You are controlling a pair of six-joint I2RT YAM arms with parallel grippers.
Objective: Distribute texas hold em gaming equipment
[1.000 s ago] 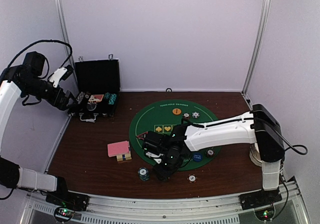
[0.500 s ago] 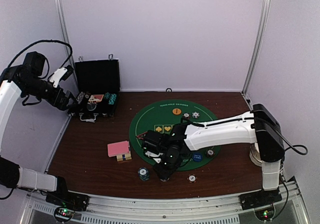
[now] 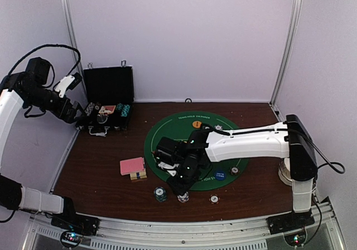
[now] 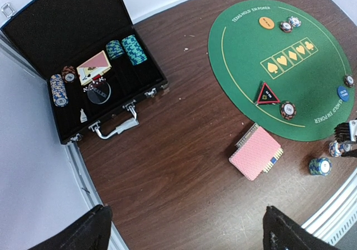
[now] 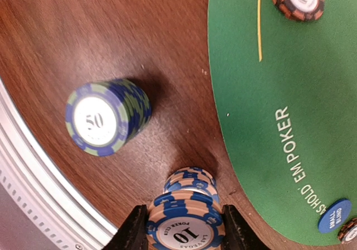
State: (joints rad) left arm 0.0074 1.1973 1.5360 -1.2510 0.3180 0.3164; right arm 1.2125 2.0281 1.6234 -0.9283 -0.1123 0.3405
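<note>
Chips: two stacks on counter (image 3: 100, 166) off green mat's (image 3: 184, 128) 6 o'clock rim | right tool (image 5: 185, 222) clamped on "10" stack (image 3: 183, 197), lifted off counter | "50" stack (image 3: 160, 194) at its 9 o'clock | left tool (image 4: 186, 207) jaws wide apart

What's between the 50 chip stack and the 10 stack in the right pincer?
Nothing: bare wood tabletop between 50 chip stack and 10 stack, per right wrist view.

Soft, even light fills the scene. The blue chip stack (image 5: 106, 119) casts a short dark shadow toward the green mat (image 5: 268, 94). The table (image 5: 67, 32) beside the mat shows faint sheen; the left wrist view curves at its edges.
</note>
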